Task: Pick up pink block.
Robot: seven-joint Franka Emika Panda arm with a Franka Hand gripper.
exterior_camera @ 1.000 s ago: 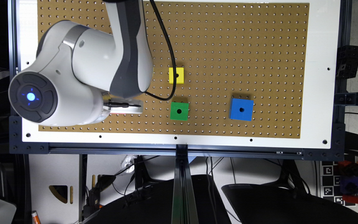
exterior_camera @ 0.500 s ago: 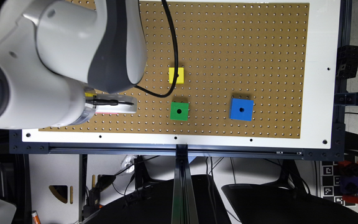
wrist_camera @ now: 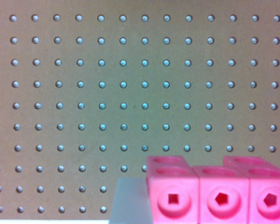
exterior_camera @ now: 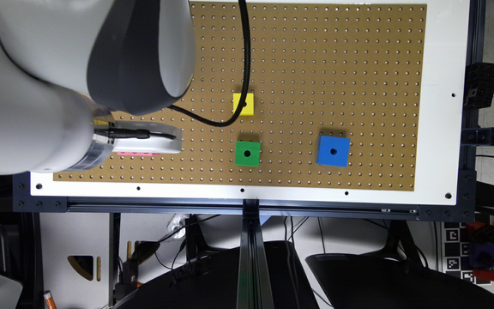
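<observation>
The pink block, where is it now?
In the exterior view, the pink block shows as a thin strip under the white gripper, at the pegboard's lower left, to the left of the green cube.

Exterior view high above the pegboard (exterior_camera: 315, 64) — wrist view close over it, pegboard shared.

A brown pegboard (exterior_camera: 315, 64) set in a white frame (exterior_camera: 440, 107) carries the blocks. Taking the green cube (exterior_camera: 247, 153) as the dial's centre in the exterior view, the yellow cube (exterior_camera: 243, 104) lies at twelve o'clock, the blue cube (exterior_camera: 333, 151) at three o'clock, and the pink block (exterior_camera: 137, 153) at nine o'clock, mostly hidden under the arm. All are well apart.
</observation>
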